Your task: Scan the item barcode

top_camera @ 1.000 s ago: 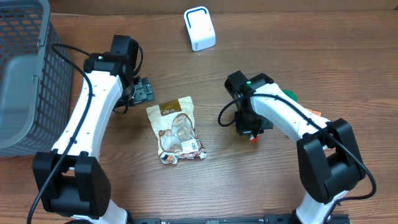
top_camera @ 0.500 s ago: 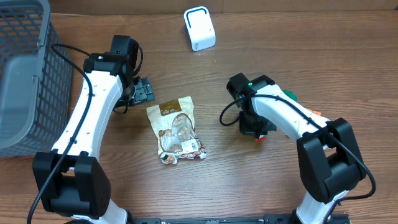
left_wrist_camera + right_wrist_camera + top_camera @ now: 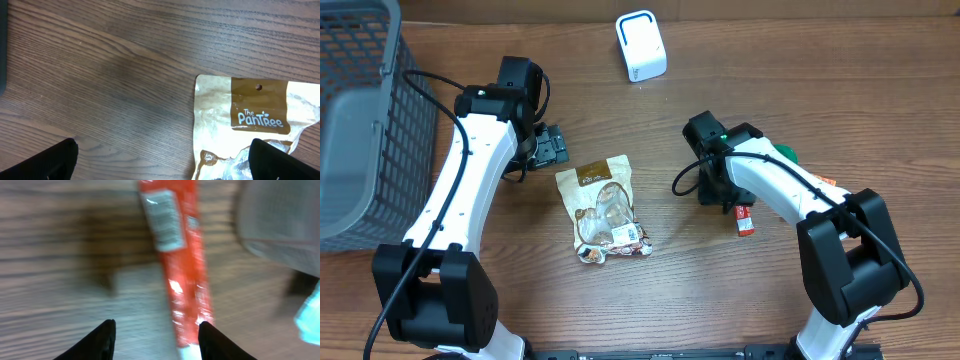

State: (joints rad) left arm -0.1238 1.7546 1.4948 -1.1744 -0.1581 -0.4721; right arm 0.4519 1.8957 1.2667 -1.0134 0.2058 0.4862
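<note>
On the right side of the wooden surface [image 3: 670,290], a slim red packet [image 3: 744,219] lies flat, just beside the right hand [image 3: 718,190] and free of it. From the right wrist camera the picture is blurred, but the red packet [image 3: 177,260] shows lengthwise with a white printed label near its far end; what the label carries cannot be read. The right hand [image 3: 156,330] has its two dark fingertips [image 3: 106,339] spread wider than the packet and grips nothing; the packet's near end lies close by the right fingertip.

Toward the far edge, well apart from the packet, stands a white scanner [image 3: 640,45].

Left of centre lies a brown-and-clear snack pouch [image 3: 605,208]. The left hand [image 3: 553,148] hovers just beyond the pouch's top corner. In the left wrist view its fingers [image 3: 50,161] stand fully apart at the lower corners, holding nothing, with the pouch [image 3: 255,125] marked "The Pantree" below it to the right.

A grey basket [image 3: 365,60] sits at the far left.
</note>
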